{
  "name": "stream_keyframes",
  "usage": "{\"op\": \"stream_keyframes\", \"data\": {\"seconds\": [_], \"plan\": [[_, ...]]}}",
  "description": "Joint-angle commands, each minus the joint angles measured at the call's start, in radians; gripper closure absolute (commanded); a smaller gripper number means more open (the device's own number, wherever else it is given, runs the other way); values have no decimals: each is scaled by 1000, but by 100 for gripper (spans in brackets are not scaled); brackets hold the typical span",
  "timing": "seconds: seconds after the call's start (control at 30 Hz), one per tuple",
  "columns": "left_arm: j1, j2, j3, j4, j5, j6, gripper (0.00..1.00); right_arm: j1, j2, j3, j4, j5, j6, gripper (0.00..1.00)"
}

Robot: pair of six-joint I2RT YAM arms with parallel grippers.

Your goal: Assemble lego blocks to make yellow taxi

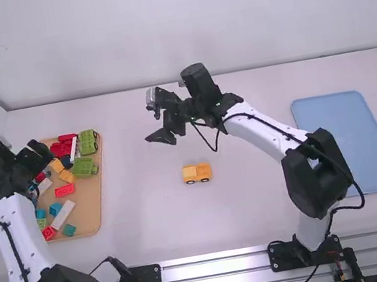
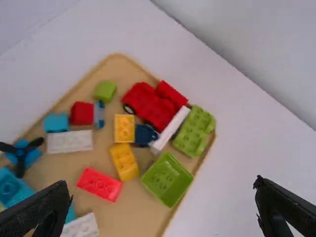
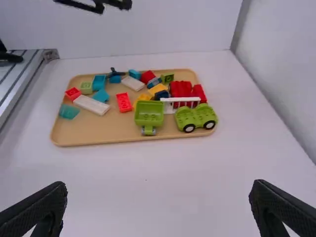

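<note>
Evidently, in the high view, the yellow wheeled car [image 1: 197,173] stands mid-table, the taxi's likely base. In the left wrist view, the left gripper [image 2: 162,182] gapes empty over the tray [image 2: 140,215]; fetching a yellow block [image 2: 124,161] seems the step, needing careful lowering (neighbours crowd it). In the right wrist view, the right gripper [image 3: 158,184] is spread, empty.
</note>
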Motion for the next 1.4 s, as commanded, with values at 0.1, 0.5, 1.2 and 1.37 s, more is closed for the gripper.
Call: {"op": "stream_keyframes", "data": {"seconds": [0.1, 0.5, 1.2, 1.37], "plan": [[4, -13, 106, -2, -177, -59, 1, 41, 34, 110, -31, -33, -24, 1], [92, 198, 238, -73, -209, -91, 1, 42, 35, 113, -82, -47, -93, 1], [-147, 850, 851, -524, -291, -3, 10, 2, 35, 113, -93, -40, -90, 2], [-135, 940, 842, -520, -306, -3, 34, -7, 35, 113, -117, -40, -90, 1]]}}
